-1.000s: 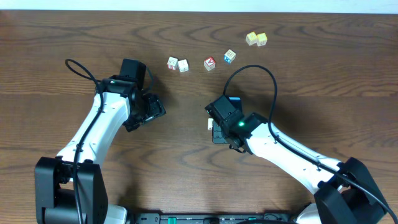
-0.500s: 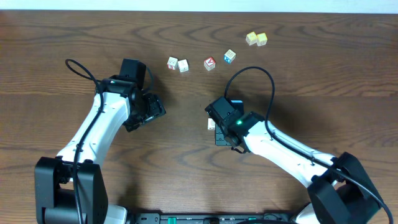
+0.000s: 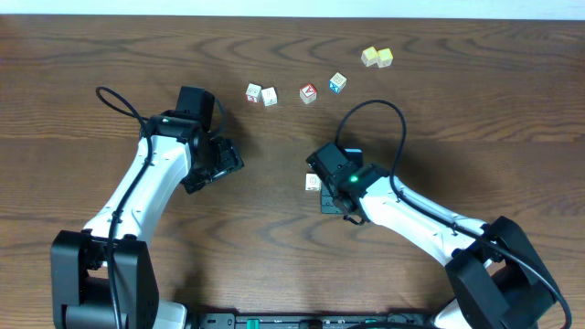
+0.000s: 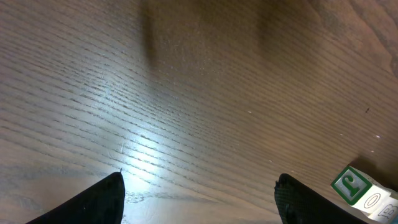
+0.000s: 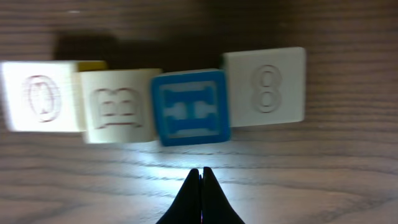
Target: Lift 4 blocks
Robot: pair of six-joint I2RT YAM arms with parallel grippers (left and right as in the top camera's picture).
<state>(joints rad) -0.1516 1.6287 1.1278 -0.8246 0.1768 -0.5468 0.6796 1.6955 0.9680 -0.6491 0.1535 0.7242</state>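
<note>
Four blocks lie in a row in the right wrist view: a cream block marked O point(image 5: 40, 96), a cream block marked B point(image 5: 118, 106), a blue-faced block point(image 5: 191, 107) and a white block marked 8 point(image 5: 266, 86). My right gripper point(image 5: 201, 171) is shut and empty, its tips just short of the blue-faced block. From overhead the right gripper point(image 3: 336, 175) covers most of the row; one white block point(image 3: 313, 182) shows beside it. My left gripper point(image 4: 199, 180) is open over bare wood, and a green-faced block point(image 4: 357, 186) lies beyond its right finger.
At the back of the table stand two white cubes point(image 3: 260, 94), a red-faced cube point(image 3: 308, 92), a blue-and-white cube point(image 3: 338, 82) and a pair of yellow cubes point(image 3: 376, 57). The left gripper point(image 3: 228, 164) sits left of centre. Cables loop above both arms.
The right wrist has shifted slightly toward the front right, uncovering more of the white block at its left. The left arm has not moved.
</note>
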